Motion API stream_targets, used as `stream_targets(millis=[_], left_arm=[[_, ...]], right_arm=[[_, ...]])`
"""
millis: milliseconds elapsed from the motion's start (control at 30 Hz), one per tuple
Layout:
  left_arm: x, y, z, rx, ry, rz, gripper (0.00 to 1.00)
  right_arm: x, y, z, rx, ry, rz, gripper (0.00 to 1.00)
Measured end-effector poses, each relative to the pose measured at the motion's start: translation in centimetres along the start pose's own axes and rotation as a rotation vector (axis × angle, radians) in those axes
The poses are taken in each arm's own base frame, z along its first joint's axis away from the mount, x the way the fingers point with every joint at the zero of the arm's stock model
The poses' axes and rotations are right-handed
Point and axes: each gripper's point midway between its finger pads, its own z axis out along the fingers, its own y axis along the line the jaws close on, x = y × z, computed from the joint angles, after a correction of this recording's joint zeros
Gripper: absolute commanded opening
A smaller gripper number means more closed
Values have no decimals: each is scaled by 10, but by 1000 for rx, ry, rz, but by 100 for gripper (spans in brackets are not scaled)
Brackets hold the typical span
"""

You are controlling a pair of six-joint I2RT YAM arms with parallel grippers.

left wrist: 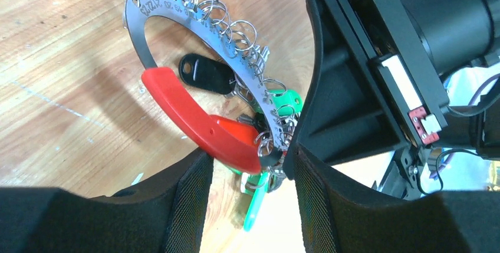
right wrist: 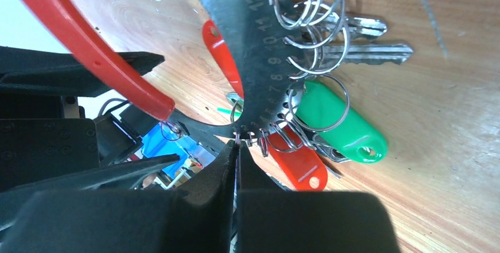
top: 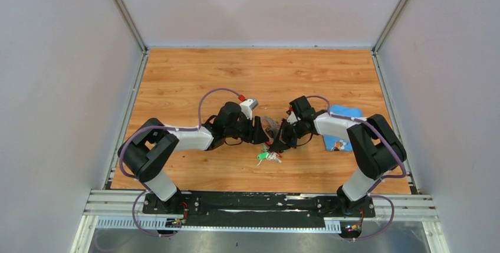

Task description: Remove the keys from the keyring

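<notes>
The keyring (left wrist: 165,11) (top: 271,125), a silver band lined with small wire loops, ends in a red curved part (left wrist: 188,111). It stands off the table between both arms. My right gripper (right wrist: 237,145) is shut on its lower edge, pinching the band at a small loop. Keys hang there in a bunch: a green cap (right wrist: 342,124), a red cap (right wrist: 298,163) and bare silver blades (right wrist: 365,52). My left gripper (left wrist: 252,161) is open just below the tip of the red part, which lies over the gap. A green key (left wrist: 255,206) shows between the fingers. The bunch hangs near the wood (top: 268,157).
A black tag (left wrist: 206,75) also hangs from the keyring. A blue cloth piece (top: 342,124) with small items lies under the right forearm. The wooden table (top: 194,76) is walled by grey panels, with a metal rail at the near edge.
</notes>
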Motion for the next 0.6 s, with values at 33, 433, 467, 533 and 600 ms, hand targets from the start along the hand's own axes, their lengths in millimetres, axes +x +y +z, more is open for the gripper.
stream_targets(millis=[33,433,467,533,600], left_arm=[[-2,0,-3,0,-8,1,54],[-10,-14,-39,16,-90,72,41],[-10,-15,-42,19,-95,75,40],[-9,-18,-48,23,-105,88,39],[-7,-20,-53,24,-115,106,39]], right_arm=[[0,1,-1,-5,3,4,1],[-4,22,-12,-72,10,50,1],[-4,26,-14,-80,6,50,1],[-5,33,-18,-99,-1,49,1],[-6,40,-21,-114,-6,51,1]])
